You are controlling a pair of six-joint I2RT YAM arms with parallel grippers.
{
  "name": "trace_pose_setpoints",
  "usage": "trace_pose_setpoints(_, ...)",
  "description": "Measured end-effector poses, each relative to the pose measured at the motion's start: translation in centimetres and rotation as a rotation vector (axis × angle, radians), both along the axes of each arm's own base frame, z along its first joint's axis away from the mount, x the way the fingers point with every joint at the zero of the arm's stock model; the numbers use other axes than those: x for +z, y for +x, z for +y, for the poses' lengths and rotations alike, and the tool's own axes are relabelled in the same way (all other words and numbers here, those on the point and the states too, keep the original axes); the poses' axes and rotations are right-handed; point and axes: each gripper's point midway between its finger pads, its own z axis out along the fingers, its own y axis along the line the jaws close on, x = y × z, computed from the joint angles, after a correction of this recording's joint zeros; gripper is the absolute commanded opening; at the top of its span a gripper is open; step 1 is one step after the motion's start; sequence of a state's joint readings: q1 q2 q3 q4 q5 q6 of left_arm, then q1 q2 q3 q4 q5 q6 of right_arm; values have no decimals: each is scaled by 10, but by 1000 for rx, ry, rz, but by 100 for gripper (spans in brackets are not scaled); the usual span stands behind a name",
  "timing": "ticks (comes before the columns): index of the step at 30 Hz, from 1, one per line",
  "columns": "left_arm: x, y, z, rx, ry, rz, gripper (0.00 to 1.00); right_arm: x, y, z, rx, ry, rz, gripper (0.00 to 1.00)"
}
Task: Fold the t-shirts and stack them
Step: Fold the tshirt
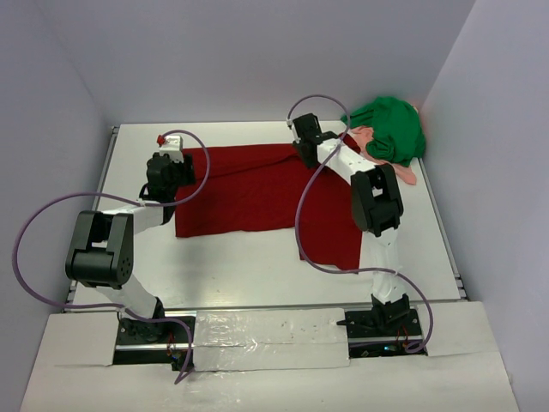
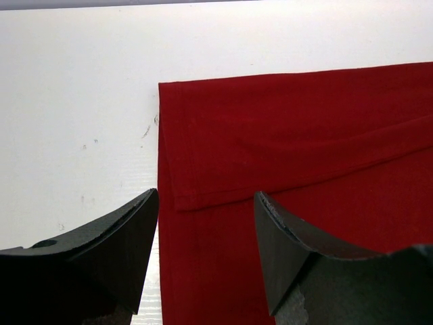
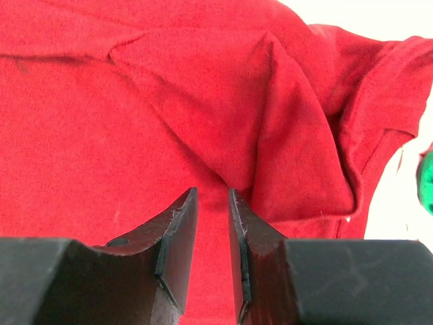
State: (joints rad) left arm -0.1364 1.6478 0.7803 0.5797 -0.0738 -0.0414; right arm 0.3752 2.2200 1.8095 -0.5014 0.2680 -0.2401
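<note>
Left gripper (image 2: 206, 196) jaws wide apart, right gripper (image 3: 212, 193) jaws narrowly parted, both arms reaching forward

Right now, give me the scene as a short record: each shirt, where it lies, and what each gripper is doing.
red shirt: spread on the table, one layer folded over, right part wrinkled
green shirt: bunched in the far right corner
pink cloth: peeking out beneath the green shirt
left gripper: open, over the red shirt's left edge
right gripper: only a narrow gap between the fingers, over the red shirt's wrinkled part; unclear whether cloth is pinched
stack: none yet
</note>
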Motion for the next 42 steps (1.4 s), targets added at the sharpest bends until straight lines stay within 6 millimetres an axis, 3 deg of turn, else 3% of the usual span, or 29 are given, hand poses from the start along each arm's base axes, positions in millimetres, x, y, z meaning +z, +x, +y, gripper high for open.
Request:
trace_pose_setpoints(11,0,0,0,0,0,0,67,-17,4,3,-6,-14,66,32)
trace_pose_setpoints(27,0,0,0,0,0,0,67,-13,9,-13,-23,-101,39,38)
trace_pose_setpoints(34,0,0,0,0,0,0,67,-35,13,-13,-19,-122,72,39)
trace_pose_setpoints(42,0,0,0,0,0,2,67,-36,21,-12,-19,-118,64,32)
